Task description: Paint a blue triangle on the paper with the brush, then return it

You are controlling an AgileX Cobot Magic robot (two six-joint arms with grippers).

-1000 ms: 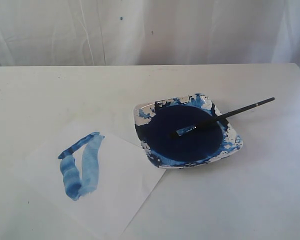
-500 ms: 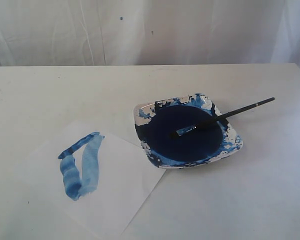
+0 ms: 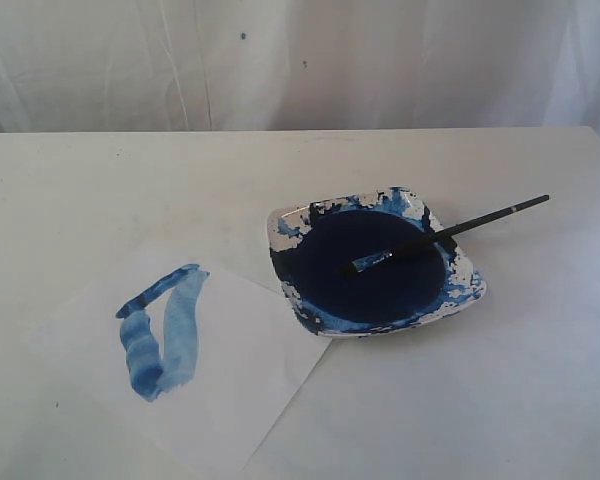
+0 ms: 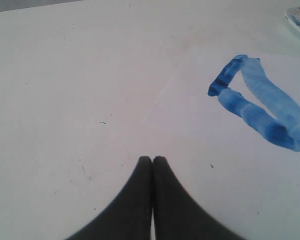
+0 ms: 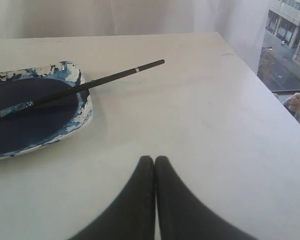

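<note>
Left pincer [image 4: 152,159] was shut tight, both black jaws pressed together with nothing between them, hanging above the bare white counter [image 3: 130,200]. Out ahead of its tips, well apart from them, lay the paper [image 3: 240,380], flat on the counter, and on it the blue triangle [image 3: 183,335]: a narrow, streaky outline, darker at its corners, paler along one long side.

Over to the right pincer [image 5: 154,159], and it was the same story: jaws closed on each other, gripping nothing, clear of everything. The brush [image 5: 90,85] sat well ahead of it, untouched, lying across the dish [image 3: 465,292]. Its blue-stained bristle tip lay over the dark paint pool [image 3: 375,275], and its black handle leaned on the paint-spattered rim and stuck out over the counter beyond. The dish itself stood just beside the paper's right corner.
</note>
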